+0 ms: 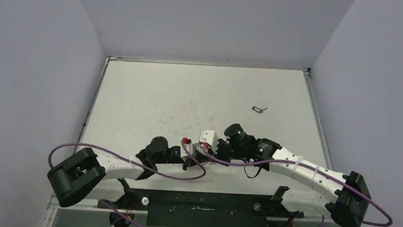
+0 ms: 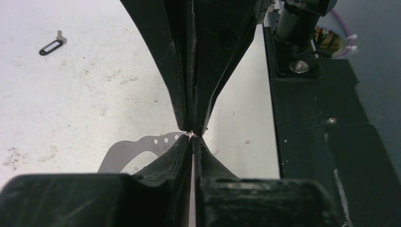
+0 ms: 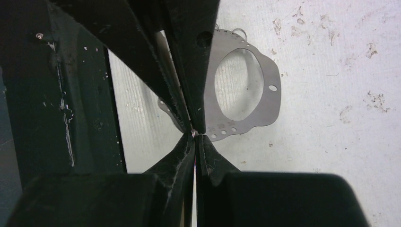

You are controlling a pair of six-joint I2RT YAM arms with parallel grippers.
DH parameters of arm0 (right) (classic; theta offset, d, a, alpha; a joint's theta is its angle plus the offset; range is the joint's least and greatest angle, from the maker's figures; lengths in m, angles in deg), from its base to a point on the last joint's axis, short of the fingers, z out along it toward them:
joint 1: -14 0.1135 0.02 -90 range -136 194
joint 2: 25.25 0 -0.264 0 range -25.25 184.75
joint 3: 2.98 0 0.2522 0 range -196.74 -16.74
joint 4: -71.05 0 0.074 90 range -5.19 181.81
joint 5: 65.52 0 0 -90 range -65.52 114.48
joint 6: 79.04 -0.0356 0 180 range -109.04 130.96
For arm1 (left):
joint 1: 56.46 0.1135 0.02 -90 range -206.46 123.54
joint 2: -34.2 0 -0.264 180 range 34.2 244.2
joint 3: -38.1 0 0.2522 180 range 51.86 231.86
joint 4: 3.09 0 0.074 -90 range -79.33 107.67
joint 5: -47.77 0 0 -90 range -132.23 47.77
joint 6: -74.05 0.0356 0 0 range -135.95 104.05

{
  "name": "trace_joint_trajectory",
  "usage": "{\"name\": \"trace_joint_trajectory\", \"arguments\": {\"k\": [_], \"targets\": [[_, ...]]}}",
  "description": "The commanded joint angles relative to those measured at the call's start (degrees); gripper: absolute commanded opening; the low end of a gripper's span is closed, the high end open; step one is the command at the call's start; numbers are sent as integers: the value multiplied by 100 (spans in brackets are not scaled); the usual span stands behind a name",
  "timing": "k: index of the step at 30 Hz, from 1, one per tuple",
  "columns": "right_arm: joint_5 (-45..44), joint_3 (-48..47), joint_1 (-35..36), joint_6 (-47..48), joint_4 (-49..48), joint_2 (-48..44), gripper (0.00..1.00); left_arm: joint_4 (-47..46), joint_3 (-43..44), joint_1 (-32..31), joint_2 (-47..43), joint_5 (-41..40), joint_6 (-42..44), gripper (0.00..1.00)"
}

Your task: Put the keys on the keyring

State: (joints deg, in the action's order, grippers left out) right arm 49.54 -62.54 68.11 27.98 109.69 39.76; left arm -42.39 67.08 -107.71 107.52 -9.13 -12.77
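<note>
— Where are the keys lying?

— The keys [image 1: 259, 109] are lying flat on the desk [image 1: 153, 100], out on its right side and well apart from both arms. They are showing as a tiny silver key joined to a small black oblong loop, and nothing is touching them.

— And the keyring?

— The keyring [image 3: 267, 109] is showing as a thin, flat silvery oval with small holes along its band. It is being held up above the desk near its front edge, where the two arms are meeting tip to tip. In the right wrist view a tiny ring [image 3: 239, 32] is hanging at its upper rim.

— What is the right pincer doing?

— The right pincer [image 3: 196, 138] is standing fully closed, its tips pinching the keyring's rim.

— The left one?

— The left pincer [image 2: 193, 144] is facing it from the opposite side, with its jaws drawn almost together and only a sliver of gap between them. Its tips are pressing on the same glinting spot of the rim, right against the other tips. Whether it is nipping the band itself or one of the tiny rings, I cannot tell.
</note>
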Motion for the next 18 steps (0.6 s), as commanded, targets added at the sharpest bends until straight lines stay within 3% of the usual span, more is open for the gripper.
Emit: {"name": "trace_joint_trajectory", "arguments": {"k": [1, 5, 12, 15, 18], "targets": [[43, -43, 47, 27, -276, -138, 0, -388, 235, -35, 83, 89, 13, 0], [-86, -26, 47, -13, -297, -176, 0, -363, 183, -35, 38, -15, -27, 0], [-144, 237, 18, -211, -721, -631, 29, -569, -202, -35, -508, -695, -132, 0], [-84, 704, -49, -361, -1256, -1098, 38, -835, -395, -44, -687, -810, -214, 0], [133, 1149, -143, -409, -1765, -1585, 40, -1117, -566, -52, -818, -823, -269, 0]]}}
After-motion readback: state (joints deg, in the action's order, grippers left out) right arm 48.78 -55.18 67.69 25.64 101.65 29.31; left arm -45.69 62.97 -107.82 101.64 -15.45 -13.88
